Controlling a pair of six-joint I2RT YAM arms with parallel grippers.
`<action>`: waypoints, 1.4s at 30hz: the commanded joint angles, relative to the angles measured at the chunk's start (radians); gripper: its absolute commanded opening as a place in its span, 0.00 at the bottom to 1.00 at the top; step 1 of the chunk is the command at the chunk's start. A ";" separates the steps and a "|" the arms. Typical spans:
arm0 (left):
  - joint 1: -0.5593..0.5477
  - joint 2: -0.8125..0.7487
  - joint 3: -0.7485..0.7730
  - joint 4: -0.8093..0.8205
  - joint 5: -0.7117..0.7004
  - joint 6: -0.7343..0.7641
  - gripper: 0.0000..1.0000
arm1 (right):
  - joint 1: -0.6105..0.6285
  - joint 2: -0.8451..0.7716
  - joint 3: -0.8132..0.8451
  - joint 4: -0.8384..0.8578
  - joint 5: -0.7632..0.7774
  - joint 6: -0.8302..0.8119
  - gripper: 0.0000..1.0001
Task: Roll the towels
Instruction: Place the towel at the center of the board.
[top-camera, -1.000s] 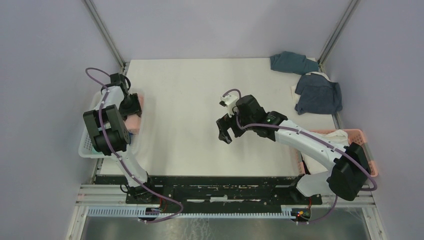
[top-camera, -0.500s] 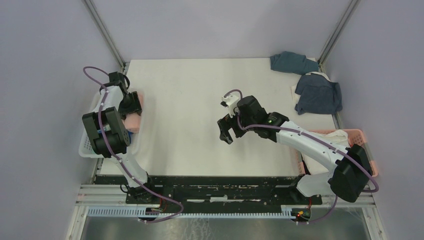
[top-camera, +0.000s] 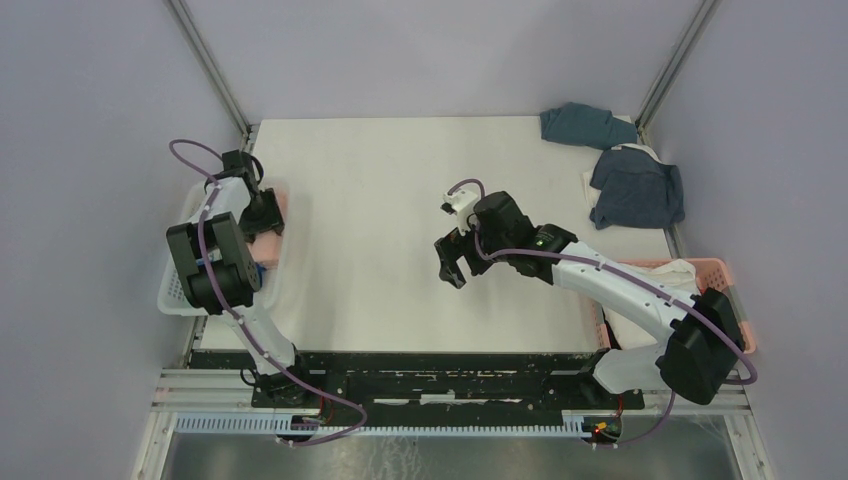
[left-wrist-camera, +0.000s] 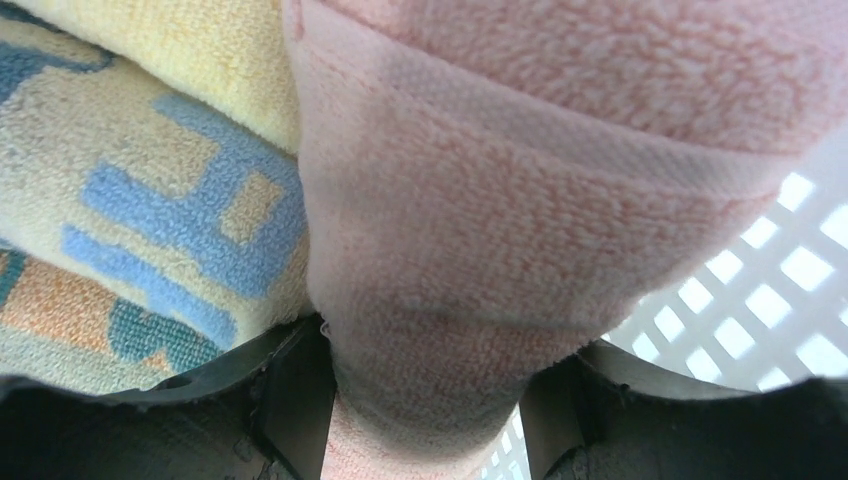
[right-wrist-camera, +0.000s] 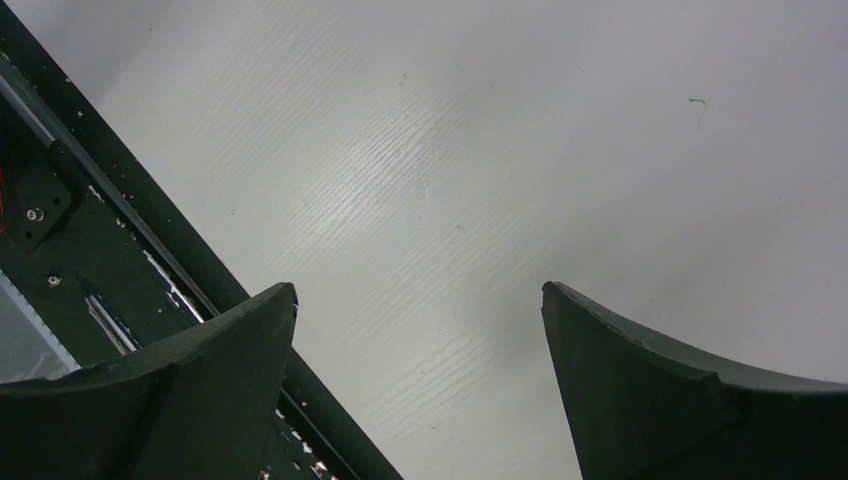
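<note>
Table (top-camera: 380, 180), my right gripper (top-camera: 450, 268) above it, fingers spread wide, holding nothing; white basket (top-camera: 172, 290) at its left edge, holding pink towel (left-wrist-camera: 480, 250), fluffy, hemmed, beside cream blue-patterned towel (left-wrist-camera: 130, 180), pinched in my left gripper (left-wrist-camera: 430, 410).

At the table's (top-camera: 380, 190) left edge stands a basket (top-camera: 172, 292). In it a towel (left-wrist-camera: 480, 250) lies against other towels (left-wrist-camera: 150, 200), with the left gripper (left-wrist-camera: 435, 400) around it. Over the table's middle hangs the right gripper (top-camera: 450, 262). In its far right corner lies a far towel (top-camera: 585, 125), and just before it a near towel (top-camera: 640, 188). At its right edge stands a second basket (top-camera: 718, 268).
</note>
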 joint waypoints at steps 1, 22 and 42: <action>-0.021 0.106 -0.058 0.061 -0.132 -0.049 0.66 | -0.003 0.016 0.029 0.019 -0.021 0.010 1.00; -0.045 -0.075 -0.018 -0.001 -0.039 -0.014 0.78 | -0.004 0.051 0.165 -0.114 -0.009 -0.008 1.00; -0.044 -0.187 0.017 0.022 0.012 -0.056 0.91 | -0.004 0.061 0.219 -0.158 0.022 -0.010 1.00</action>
